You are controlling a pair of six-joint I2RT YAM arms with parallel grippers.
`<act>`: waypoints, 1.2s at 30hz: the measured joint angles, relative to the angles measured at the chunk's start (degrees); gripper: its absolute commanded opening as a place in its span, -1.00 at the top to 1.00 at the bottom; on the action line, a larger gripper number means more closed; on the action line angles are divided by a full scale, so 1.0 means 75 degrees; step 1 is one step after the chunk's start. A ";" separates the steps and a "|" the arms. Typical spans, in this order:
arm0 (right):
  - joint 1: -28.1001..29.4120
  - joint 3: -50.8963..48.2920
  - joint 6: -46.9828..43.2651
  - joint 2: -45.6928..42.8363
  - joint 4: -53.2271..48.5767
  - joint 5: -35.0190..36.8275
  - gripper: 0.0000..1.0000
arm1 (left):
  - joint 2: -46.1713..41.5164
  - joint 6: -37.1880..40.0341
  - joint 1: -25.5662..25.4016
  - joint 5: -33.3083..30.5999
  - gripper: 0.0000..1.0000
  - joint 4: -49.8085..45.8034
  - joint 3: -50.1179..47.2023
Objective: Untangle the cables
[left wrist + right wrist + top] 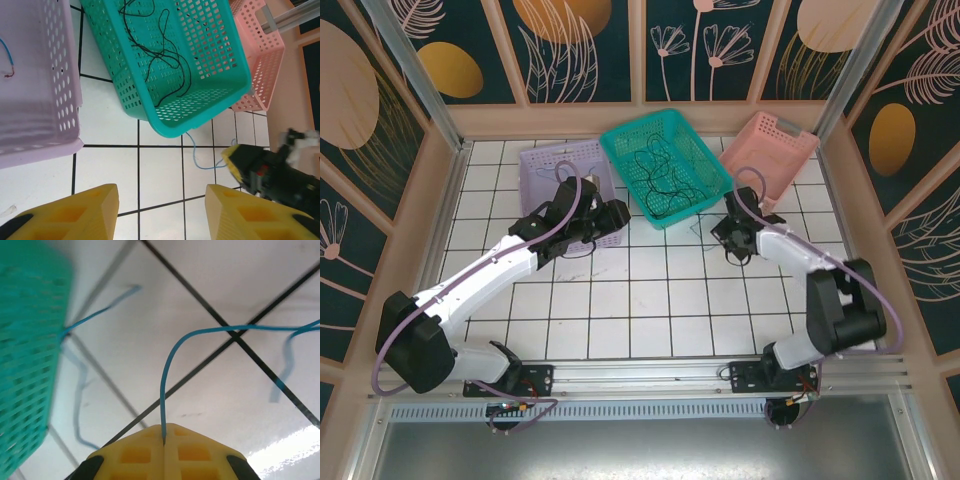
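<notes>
Pinching the blue cable between fully closed fingers, the right end effector is hanging low over the desk, just off the near corner of the teal basket. The strand is rising out of the seam between the pads, arching over and trailing off across the tiles. Another stretch of blue is running to the basket wall, on that end effector's left. Whether it is passing under the basket or through its mesh, I cannot tell.

The black cable is lying in loose loops on the basket floor, apart from both arms.

The left end effector is hovering about half open and holding nothing, near the gap between the teal basket and the lavender basket. A short blue end is lying inside the lavender one.

The coming move is probably turning on one line: the blue cable's long axis is running from the basket corner out to the right end effector. Pulling away from the basket along that line looks likely to draw it free. The right arm is nearer the blue cable, while the left is nearer the black.
</notes>
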 measured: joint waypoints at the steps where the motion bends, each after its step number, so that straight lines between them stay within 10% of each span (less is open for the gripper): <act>1: 0.0119 0.0093 -0.0221 -0.0289 -0.0134 0.0096 1.00 | 0.0000 -0.0009 0.0000 0.0026 -0.07 0.0000 0.0003; 20: 0.1183 0.1329 -0.4450 -0.2652 -0.1411 -0.1204 1.00 | 0.1107 -0.0522 -0.0017 0.1638 -0.33 0.0114 0.0694; 36: 0.1967 0.1338 -0.5368 -0.2865 -0.1396 -0.2777 1.00 | 0.1658 -0.1186 -0.0064 0.2226 -0.39 -0.0093 0.0125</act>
